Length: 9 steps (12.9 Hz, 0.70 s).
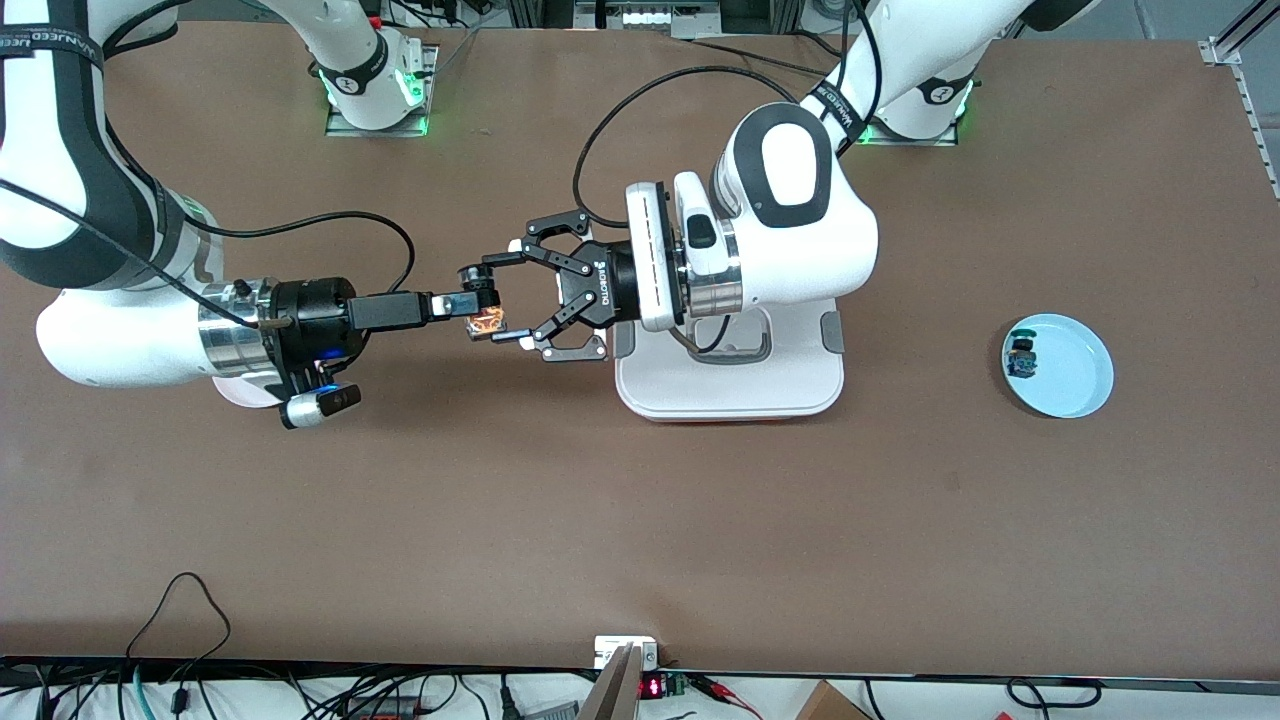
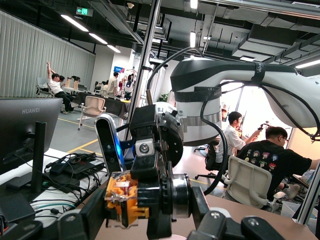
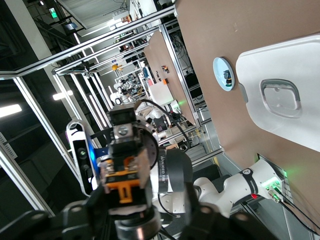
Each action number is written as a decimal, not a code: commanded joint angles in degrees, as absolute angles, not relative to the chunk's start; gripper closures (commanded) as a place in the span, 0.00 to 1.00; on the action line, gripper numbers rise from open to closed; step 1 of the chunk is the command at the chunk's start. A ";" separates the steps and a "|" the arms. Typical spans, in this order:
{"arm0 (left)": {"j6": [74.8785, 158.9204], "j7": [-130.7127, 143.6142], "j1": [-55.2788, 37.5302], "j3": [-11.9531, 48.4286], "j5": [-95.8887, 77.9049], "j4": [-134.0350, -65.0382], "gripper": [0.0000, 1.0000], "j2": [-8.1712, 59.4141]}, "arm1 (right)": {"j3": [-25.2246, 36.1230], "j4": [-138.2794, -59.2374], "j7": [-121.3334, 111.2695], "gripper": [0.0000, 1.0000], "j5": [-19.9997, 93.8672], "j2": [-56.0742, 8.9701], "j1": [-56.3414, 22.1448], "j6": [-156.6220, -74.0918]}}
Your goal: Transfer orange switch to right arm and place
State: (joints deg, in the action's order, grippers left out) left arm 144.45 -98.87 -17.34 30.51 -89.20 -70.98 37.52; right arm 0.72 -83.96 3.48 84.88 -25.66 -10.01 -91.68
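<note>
Mid-air handover between 2 arms above the bare brown table (image 1: 640, 520). The left gripper (image 1: 510, 300), a black claw on the all-white arm, is clenched on the orange switch (image 1: 487, 322), holding it over the table beside the white tray (image 1: 730, 385). The right gripper (image 1: 475, 305), slim and black beneath a silver wrist ring, meets the same switch; whether its fingers have gripped cannot be told. A blue plate (image 1: 1075, 385) carrying 1 small blue switch (image 1: 1021, 358) lies toward the left arm's end.
</note>
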 commanded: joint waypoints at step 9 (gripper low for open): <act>145.02 -99.49 -18.19 30.23 -90.26 -68.47 0.60 38.41 | 0.44 -83.41 3.34 0.99 88.51 -26.19 -10.02 -89.74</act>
